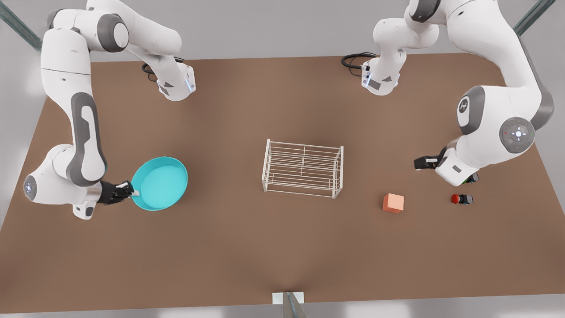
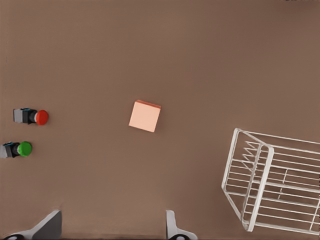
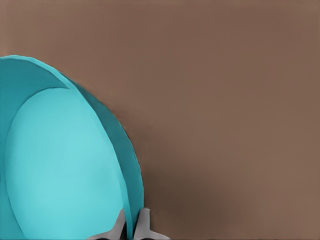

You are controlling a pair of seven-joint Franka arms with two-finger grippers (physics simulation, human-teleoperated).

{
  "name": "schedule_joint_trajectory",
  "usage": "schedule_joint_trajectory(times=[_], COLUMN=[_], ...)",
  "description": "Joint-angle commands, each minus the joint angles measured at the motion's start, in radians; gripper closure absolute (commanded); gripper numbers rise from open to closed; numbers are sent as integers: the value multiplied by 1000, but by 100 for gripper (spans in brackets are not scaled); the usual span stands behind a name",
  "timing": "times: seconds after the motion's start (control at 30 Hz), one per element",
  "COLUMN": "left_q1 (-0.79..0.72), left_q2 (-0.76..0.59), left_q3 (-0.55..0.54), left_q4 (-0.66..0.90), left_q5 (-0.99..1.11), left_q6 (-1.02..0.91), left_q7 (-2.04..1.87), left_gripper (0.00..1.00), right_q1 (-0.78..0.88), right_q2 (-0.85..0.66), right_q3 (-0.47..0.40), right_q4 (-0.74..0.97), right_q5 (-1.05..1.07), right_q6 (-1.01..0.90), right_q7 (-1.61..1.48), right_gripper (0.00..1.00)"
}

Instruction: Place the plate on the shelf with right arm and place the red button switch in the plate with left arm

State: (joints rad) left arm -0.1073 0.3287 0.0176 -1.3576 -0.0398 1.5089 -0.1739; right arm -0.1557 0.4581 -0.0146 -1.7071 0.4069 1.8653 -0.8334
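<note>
Brown table (image 1: 265, 247): right gripper (image 1: 132, 192) pinches plate (image 1: 161, 183) rim.

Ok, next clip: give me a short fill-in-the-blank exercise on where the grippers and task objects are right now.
1. The right gripper is shut on the rim of the ____.
2. The shelf holds ____ objects.
3. The red button switch lies beside a twin with a ____ cap.
4. The left gripper, above the table, has its fingers ____.

Missing words: plate; no; green; open
</note>
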Motion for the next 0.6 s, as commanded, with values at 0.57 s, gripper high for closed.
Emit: schedule_joint_trajectory(times=[0.57], left_q1=[110], left_q2=[72], left_q3=[1], left_q4=[18], left_q5=[-98], left_q6=[4], left_q7=[-1546], left_gripper=[0], right_q1=[527], right_q2=[-65], right_q3=[2], right_q4=[12], right_q5=[291], right_q6=[32], right_q7=[662], right_gripper=[78])
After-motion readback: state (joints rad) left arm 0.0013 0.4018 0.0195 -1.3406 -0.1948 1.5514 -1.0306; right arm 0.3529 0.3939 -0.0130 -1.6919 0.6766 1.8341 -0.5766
